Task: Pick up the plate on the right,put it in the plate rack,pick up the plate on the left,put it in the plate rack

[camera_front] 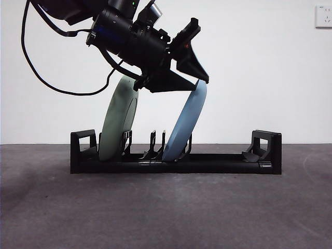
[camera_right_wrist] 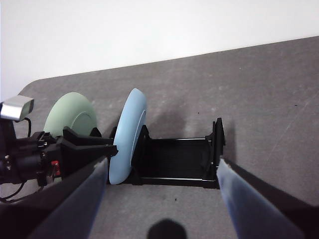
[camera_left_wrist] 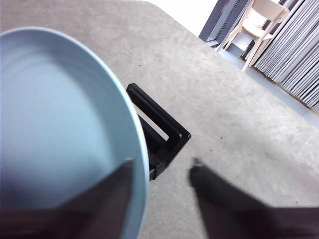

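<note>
blue plate (camera_front: 188, 122) racked beside green plate (camera_front: 119, 119); left gripper (camera_front: 193, 70) jaws apart astride its rim; next: withdraw. right gripper (camera_right_wrist: 162, 199) spread, waiting.

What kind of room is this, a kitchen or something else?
Probably a lab or office test room, not a kitchen. The rack with its two plates sits on a bare grey table before a blank white wall, and the left wrist view shows a wooden chair beside grey slatted panels.
</note>
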`<action>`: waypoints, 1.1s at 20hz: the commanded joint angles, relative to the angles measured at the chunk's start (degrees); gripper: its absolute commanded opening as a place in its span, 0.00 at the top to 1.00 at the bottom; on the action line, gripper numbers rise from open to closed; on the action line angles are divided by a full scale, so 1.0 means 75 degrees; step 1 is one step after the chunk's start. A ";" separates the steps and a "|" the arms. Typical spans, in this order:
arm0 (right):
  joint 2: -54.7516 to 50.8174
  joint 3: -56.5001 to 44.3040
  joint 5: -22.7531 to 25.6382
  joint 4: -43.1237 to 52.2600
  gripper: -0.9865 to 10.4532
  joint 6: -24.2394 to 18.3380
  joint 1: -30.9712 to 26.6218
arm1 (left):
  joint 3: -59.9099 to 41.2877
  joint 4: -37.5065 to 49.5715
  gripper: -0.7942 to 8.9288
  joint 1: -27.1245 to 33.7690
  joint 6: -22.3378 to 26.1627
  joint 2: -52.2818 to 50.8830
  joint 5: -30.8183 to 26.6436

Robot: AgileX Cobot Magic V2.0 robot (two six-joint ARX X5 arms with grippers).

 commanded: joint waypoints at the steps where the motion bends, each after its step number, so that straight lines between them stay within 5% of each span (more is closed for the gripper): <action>1: 0.0017 -0.0003 0.0012 0.0035 0.59 -0.0061 0.0000 | 0.0003 0.0082 0.65 -0.0032 0.0242 0.0015 -0.0017; 10: 0.0093 -0.0003 0.0006 -0.0041 0.59 -0.0271 0.0000 | 0.0009 -0.0117 0.65 -0.0163 0.0784 -0.0927 0.0490; 12: 0.0125 -0.0003 0.0006 -0.0160 0.69 -0.0478 0.0000 | 0.0009 -0.0495 0.73 -0.0210 0.1247 -0.1445 0.0603; 14: 0.0201 -0.0003 0.0009 -0.0309 0.82 -0.0638 0.0000 | 0.0009 -0.1102 0.94 -0.0265 0.1886 -0.2011 0.0597; 15: 0.0239 -0.0003 0.0015 -0.0399 0.88 -0.0664 0.0000 | 0.0009 -0.1495 0.92 -0.0289 0.2226 -0.2337 0.0536; 22: 0.0510 -0.0003 0.0017 -0.0688 0.92 -0.0944 0.0000 | 0.0009 -0.4456 0.93 -0.0294 0.3273 -0.4386 -0.1874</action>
